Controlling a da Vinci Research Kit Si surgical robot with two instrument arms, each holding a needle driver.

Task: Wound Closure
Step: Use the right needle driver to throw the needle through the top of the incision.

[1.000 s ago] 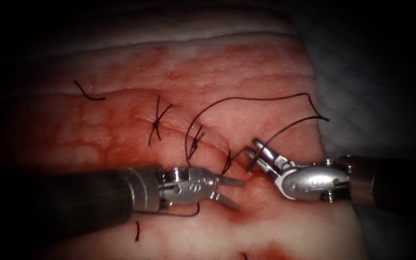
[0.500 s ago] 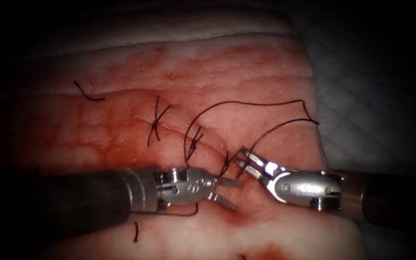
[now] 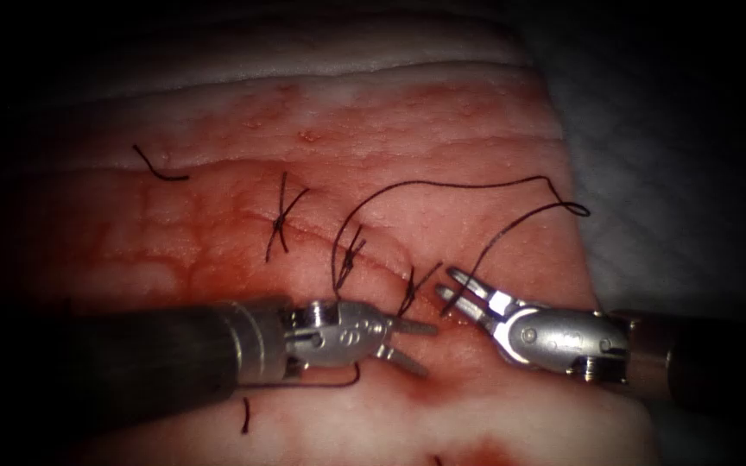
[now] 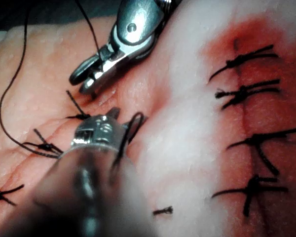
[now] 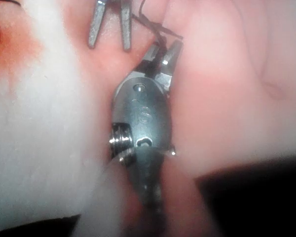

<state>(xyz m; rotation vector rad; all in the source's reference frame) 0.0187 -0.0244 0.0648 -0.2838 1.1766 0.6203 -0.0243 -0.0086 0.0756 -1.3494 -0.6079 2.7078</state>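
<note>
Tissue [image 3: 442, 129] on my bench carries several tied stitches; from the endoscope's left I count a loose cut end [image 3: 159, 166], a knot [image 3: 280, 223] with trimmed tails, a second knot [image 3: 350, 252], and a third [image 3: 407, 292] at the near end of the cut [image 3: 321, 237]. My left tool [image 3: 414, 345] lies just below that third knot with its jaws spread and nothing between them; a strand curves under its wrist. My right tool [image 3: 449, 286], on the right of the cut, has its jaws narrowly parted around the long thread [image 3: 442, 184], which arcs up and over to the second knot; I cannot tell if they actually pinch it. I see no needle. I judge the closure far along, with the long tail untrimmed. The left wrist view adds a further row of stitches [image 4: 246, 89] in red fluid [image 4: 266, 148]. Short cut ends [image 3: 246, 416] lie near my left shaft. Both tips crowd the last knot, leaving little room.
</note>
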